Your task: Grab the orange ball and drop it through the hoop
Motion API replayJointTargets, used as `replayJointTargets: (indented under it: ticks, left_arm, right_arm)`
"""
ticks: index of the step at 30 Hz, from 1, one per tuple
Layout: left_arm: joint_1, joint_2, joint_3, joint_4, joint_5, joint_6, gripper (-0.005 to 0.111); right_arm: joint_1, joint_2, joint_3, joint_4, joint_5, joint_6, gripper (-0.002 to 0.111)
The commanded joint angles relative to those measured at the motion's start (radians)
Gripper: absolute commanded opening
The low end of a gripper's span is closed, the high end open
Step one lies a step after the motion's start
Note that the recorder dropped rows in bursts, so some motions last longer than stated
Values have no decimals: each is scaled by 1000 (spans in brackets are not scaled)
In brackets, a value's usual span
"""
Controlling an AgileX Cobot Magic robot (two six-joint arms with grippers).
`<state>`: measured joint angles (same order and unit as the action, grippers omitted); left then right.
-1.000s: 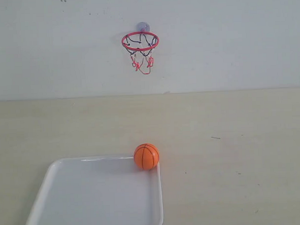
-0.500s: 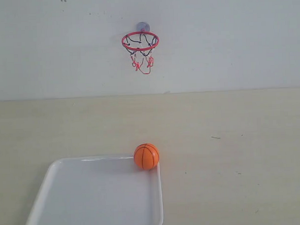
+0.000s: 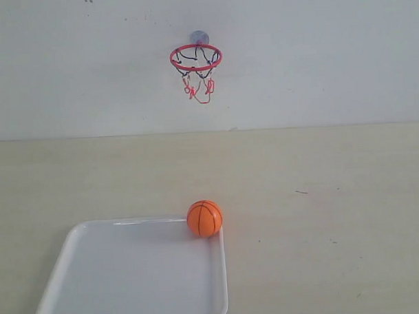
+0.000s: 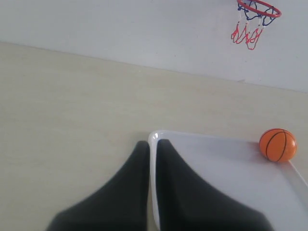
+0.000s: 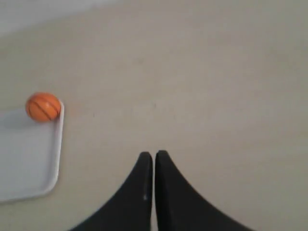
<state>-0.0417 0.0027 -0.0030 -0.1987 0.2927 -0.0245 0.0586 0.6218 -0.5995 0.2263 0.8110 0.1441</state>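
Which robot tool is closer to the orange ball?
Left, probably, but barely. The left tool sits shut by the tray corner across from the orange ball. The right tool, shut, hovers over the table off the tray's other side.

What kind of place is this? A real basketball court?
Not a court; probably a robot practice table: a tabletop against a bare wall, a toy hoop stuck on it, the orange ball in a white tray, and the left gripper and right gripper.

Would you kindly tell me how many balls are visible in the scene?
1. The orange ball sits at the far right corner of the white tray; no others are visible in any view.
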Motion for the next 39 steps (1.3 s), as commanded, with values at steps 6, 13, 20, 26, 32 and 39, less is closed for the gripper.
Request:
replayJointTargets:
  ticks: [6, 13, 20, 26, 32, 39]
  left_arm:
    - [2, -3, 3, 5, 2, -6, 4]
    - [2, -3, 3, 5, 2, -6, 4]
    - [2, -3, 3, 5, 2, -6, 4]
    - [2, -3, 3, 5, 2, -6, 4]
    - [2, -3, 3, 5, 2, -6, 4]
    - [2, -3, 3, 5, 2, -6, 4]
  right_arm:
    - [-6, 206, -17, 67, 160, -98, 1]
    - [-6, 310, -17, 162, -30, -310, 1]
    - [18, 437, -53, 581, -1, -736, 1]
    - [148, 594, -112, 855, 90, -996, 1]
    - [405, 642, -121, 801, -273, -1061, 1]
    - [469, 874, -317, 663, -229, -840, 6]
